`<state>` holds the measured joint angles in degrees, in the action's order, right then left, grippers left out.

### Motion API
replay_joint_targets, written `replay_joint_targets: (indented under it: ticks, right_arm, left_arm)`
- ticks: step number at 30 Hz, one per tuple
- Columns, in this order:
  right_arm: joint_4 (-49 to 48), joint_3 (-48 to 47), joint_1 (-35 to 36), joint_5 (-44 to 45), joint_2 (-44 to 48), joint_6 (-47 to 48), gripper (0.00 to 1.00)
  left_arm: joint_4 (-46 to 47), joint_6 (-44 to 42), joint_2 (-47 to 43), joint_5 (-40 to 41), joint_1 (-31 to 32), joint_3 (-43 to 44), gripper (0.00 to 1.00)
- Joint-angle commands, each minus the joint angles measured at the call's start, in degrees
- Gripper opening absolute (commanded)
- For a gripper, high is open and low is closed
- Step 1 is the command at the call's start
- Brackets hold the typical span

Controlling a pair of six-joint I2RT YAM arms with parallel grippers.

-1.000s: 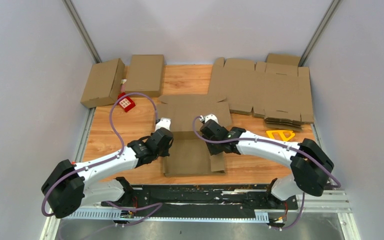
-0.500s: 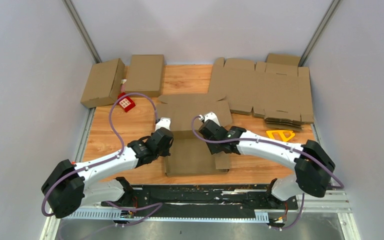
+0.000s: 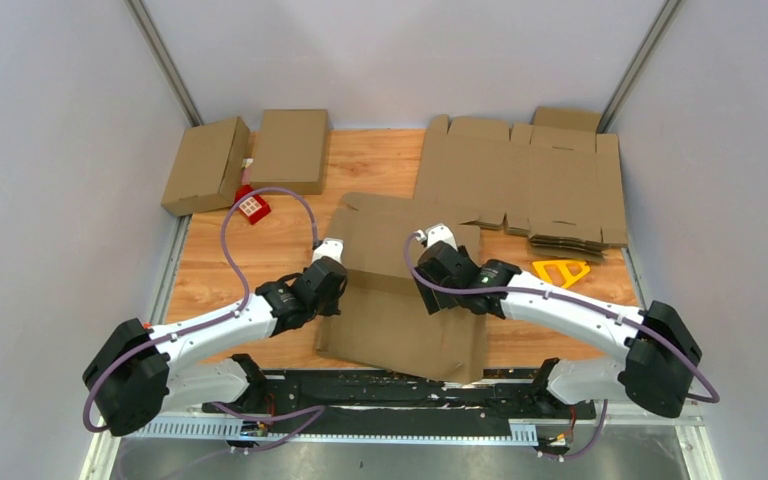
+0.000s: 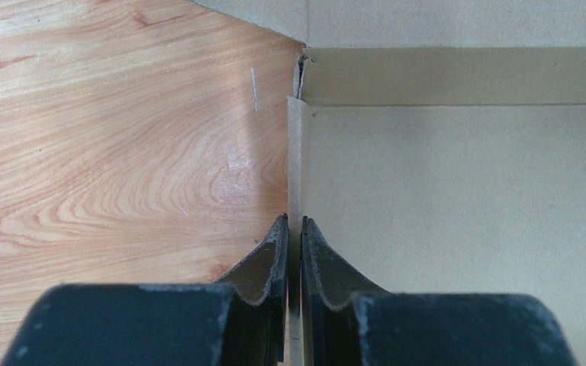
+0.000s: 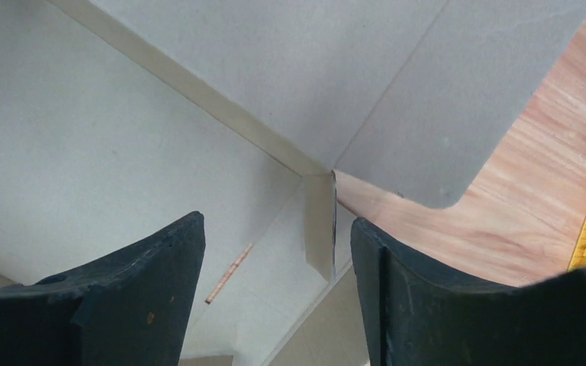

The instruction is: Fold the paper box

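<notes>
The cardboard box blank (image 3: 400, 320) lies opened out in the middle of the wooden table (image 3: 210, 270), between the two arms, skewed so that its near right corner reaches the black rail (image 3: 460, 392) at the table's near edge. The left gripper (image 4: 291, 225) pinches the blank's left edge, fingers pressed together on the thin card. This reads as an anchoring hold that keeps the sheet from sliding while the other arm works. The right gripper (image 5: 275, 229) hangs over the right part of the blank with its fingers spread wide. A small corner tab (image 5: 319, 221) sits beneath the gap, and nothing is clamped. That looks like a release, or a reset before taking a new flap. Compared with a second ago, the blank was squarer to the table and its near part looked narrower. It now shows a broader surface and has swung clockwise towards the right. The right fingers, then nearly together on the card, have opened, and the right arm has shifted to the right. The left arm has hardly moved.
</notes>
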<state>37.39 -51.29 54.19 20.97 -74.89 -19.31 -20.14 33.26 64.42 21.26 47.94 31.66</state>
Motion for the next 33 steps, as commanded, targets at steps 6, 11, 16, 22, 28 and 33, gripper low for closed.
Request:
replay_joint_targets:
  ticks: [6,11,16,22,28,33]
  right_arm:
    - [-1.5,4.3,-7.2,-4.0,15.9,-2.5,0.76]
    - [-4.3,10.1,-19.5,-12.6,25.2,-3.3,0.75]
    - [-4.9,14.0,-25.7,-8.5,29.4,-5.9,0.71]
    - [-6.0,17.0,-26.0,-4.1,23.0,-10.3,0.62]
    - [-12.2,18.9,-26.0,-14.6,13.6,-9.3,0.62]
    - [-16.6,20.3,-26.4,-24.3,11.4,-7.8,0.62]
  left_arm:
    - [-3.3,5.5,-0.8,8.7,0.1,0.5,0.11]
    - [-4.1,6.3,1.6,11.8,-2.7,2.6,0.05]
    - [-4.6,4.8,4.1,12.3,-4.8,4.8,0.04]
    - [-4.7,4.4,3.0,11.7,-7.5,4.1,0.04]
    - [-4.9,4.4,1.5,11.0,-8.5,3.7,0.04]
    - [-3.2,4.4,0.9,7.5,-10.5,2.2,0.04]
